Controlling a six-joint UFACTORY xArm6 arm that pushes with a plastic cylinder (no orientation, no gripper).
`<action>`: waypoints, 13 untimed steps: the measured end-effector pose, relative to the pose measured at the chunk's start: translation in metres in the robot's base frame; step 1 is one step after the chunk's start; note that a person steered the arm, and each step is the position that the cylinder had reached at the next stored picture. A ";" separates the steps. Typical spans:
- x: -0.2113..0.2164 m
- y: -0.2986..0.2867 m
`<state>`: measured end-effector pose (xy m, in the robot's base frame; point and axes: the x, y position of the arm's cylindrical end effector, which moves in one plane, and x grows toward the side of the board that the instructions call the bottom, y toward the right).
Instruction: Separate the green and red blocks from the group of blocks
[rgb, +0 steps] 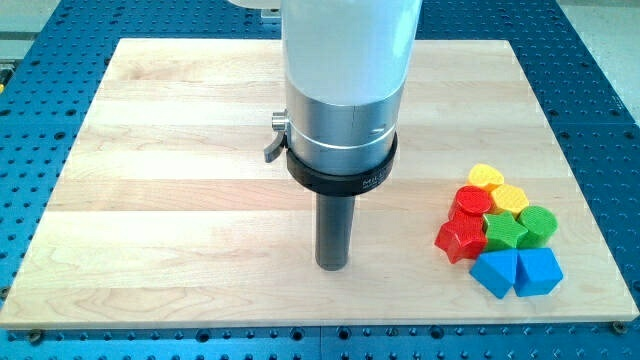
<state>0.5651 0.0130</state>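
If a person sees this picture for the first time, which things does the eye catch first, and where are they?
First comes the big white and silver arm at the view's top centre, ending in a dark rod; my tip rests on the wooden board, well to the left of all blocks. Next comes the tight cluster at the lower right: yellow blocks at its top, red blocks, green blocks, and blue blocks at its bottom.

Yellow blocks: two (486, 177) (510, 198)
Red blocks: two (469, 202) (459, 240)
Green blocks: two (505, 233) (538, 224)
Blue blocks: two (495, 272) (537, 271)
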 end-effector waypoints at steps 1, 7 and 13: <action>0.000 0.000; -0.120 0.246; -0.084 0.155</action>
<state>0.4812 0.1678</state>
